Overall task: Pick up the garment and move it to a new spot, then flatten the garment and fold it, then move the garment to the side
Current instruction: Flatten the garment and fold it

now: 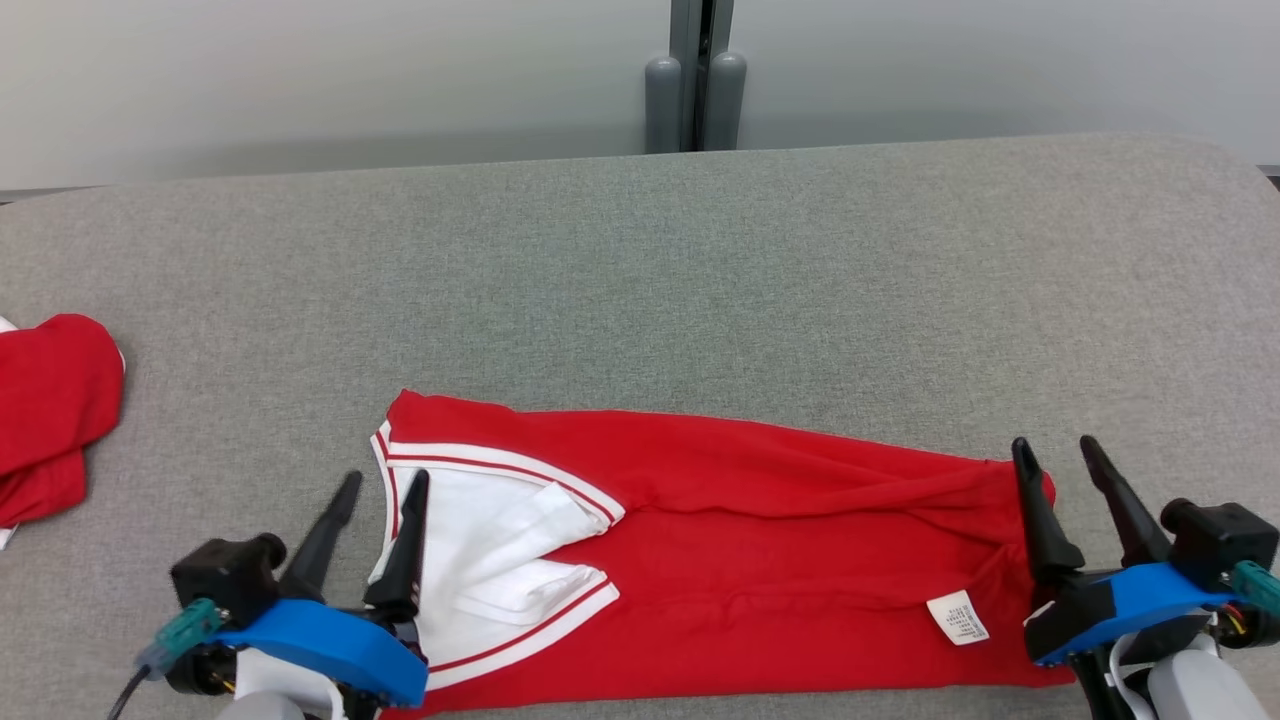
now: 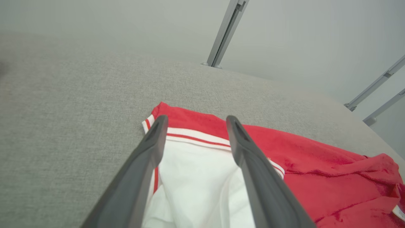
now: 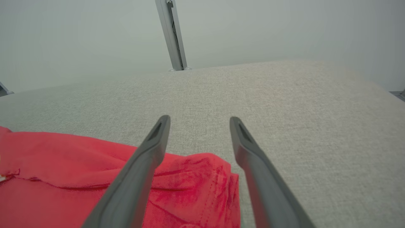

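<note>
A second red garment (image 1: 50, 410) lies bunched at the far left of the grey desk (image 1: 700, 280), well apart from the work. The robot's left hand (image 1: 385, 480) hangs with its fingers spread wide and holding nothing. It is low over the white-lined, stripe-trimmed opening (image 1: 480, 540) of the red garment (image 1: 750, 540).

The garment lies flat near the desk's front edge, doubled into a long band. Its long axis runs left to right across the robot's front, with the far edge slanting slightly nearer toward the right. The trimmed opening points to the robot's left, and the plain end with its white care label (image 1: 957, 617) points to the right.

There the right hand (image 1: 1054, 445) also stands wide and empty, one finger over the red corner and the other over bare desk just beside it. Each hand is posted at one end, so neither arm is nearer. A likely next move is an end-over-end fold along that axis.
</note>
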Controlling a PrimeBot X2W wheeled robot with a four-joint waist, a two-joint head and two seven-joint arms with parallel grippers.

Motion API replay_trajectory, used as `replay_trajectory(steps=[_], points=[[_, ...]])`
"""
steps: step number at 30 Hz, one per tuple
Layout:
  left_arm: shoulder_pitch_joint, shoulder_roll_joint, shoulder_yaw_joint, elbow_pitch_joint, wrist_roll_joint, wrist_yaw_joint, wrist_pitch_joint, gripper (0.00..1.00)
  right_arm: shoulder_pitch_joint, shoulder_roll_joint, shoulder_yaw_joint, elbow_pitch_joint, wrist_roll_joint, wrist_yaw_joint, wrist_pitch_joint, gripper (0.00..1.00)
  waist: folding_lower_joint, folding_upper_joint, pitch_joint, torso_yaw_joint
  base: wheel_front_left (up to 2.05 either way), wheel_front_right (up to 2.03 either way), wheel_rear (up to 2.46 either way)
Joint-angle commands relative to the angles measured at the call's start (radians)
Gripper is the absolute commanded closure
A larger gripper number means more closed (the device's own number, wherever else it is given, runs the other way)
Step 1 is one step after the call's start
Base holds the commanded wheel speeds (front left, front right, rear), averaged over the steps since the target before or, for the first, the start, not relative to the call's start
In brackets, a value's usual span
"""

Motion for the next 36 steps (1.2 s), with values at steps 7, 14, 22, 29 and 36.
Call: replay_trajectory(steps=[7,14,22,29,36], points=[[0.078,-0.1,0.287,-0.104,0.284,0.024,-0.005,0.0,0.03,-0.002,-0.053,-0.083,-0.02,0.0,-0.004,0.0,0.0001,0.0001,0.001,-0.006,0.0,0.0,0.0],[0.148,-0.242,0.53,-0.182,0.545,-0.028,-0.005,0.0,-0.034,0.008,-0.066,0.05,-0.021,0.0,-0.003,0.0,0.0001,0.0001,0.007,-0.002,0.0,0.0,0.0],[0.176,-0.353,0.682,-0.146,0.711,-0.116,-0.005,0.0,-0.084,0.038,-0.043,0.249,0.002,0.0,-0.004,0.0,0.0001,0.0001,0.017,0.011,0.0,0.0,0.0],[0.171,-0.393,0.758,-0.122,0.774,-0.152,-0.005,0.0,-0.074,0.068,-0.011,0.342,0.032,0.0,0.0,0.0,0.0001,0.0001,0.024,0.012,0.0,0.0,0.0],[0.155,-0.407,0.782,-0.106,0.816,-0.173,-0.005,0.0,-0.067,0.102,0.043,0.348,0.059,0.001,0.006,1.0,0.0001,0.0001,0.026,0.015,0.0,0.0,0.0]])
